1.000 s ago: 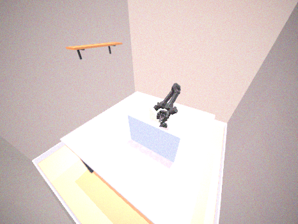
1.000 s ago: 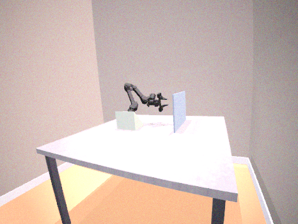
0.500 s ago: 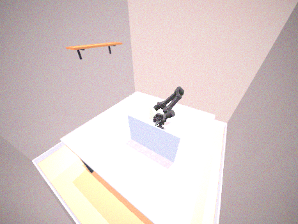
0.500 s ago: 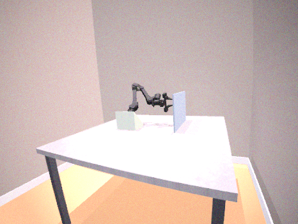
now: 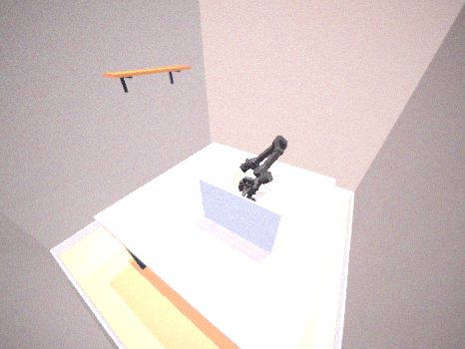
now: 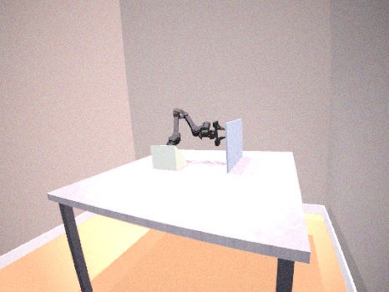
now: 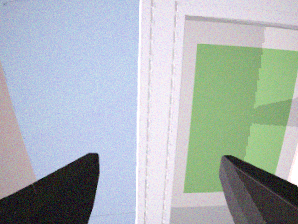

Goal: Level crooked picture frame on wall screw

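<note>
The white picture frame (image 7: 156, 80) with a green picture (image 7: 217, 115) hangs in front of the light blue panel (image 5: 239, 214) (image 6: 234, 146) (image 7: 75, 75). In the wrist view only its left part shows, close up; its left rail runs nearly upright. The right side is cut off, so I cannot tell how level the frame hangs. The screw and the notched strip are hidden. My gripper (image 6: 224, 133) (image 7: 160, 164) is open and empty. In the wrist view its fingers appear on either side of the left rail, one over the panel and one over the picture. No grip on the rail shows.
The panel stands upright on the white table (image 5: 175, 224) (image 6: 188, 200). A pale green wedge-shaped block (image 6: 164, 158) stands by the arm's base. An orange shelf (image 5: 150, 71) is on the wall, far from the arm.
</note>
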You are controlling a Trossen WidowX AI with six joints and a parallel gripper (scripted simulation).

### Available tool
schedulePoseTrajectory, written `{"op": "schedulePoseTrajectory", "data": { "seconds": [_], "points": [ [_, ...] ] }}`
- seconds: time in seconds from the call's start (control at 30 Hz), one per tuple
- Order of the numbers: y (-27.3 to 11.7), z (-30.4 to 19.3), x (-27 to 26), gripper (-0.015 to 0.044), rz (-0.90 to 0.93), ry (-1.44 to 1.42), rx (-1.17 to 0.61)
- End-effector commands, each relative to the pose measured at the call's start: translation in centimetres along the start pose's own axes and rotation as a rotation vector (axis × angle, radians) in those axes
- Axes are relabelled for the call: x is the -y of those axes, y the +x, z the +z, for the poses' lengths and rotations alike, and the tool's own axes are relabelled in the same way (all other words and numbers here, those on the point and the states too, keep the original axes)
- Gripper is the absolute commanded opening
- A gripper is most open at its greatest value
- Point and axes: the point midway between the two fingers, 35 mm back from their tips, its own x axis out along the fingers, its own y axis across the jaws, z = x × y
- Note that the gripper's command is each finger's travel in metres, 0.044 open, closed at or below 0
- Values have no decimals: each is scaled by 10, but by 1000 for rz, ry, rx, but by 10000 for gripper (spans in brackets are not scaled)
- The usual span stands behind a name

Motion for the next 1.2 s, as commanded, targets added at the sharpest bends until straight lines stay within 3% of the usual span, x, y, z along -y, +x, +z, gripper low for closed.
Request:
{"op": "schedulePoseTrajectory", "data": {
  "seconds": [0.0,0.6,1.17],
  "points": [
    [7,-1,-1,260,0,-3,-2],
    [36,0,-1,260,1,-3,-3],
    [37,0,-1,247,1,-3,-3]
  ]
}}
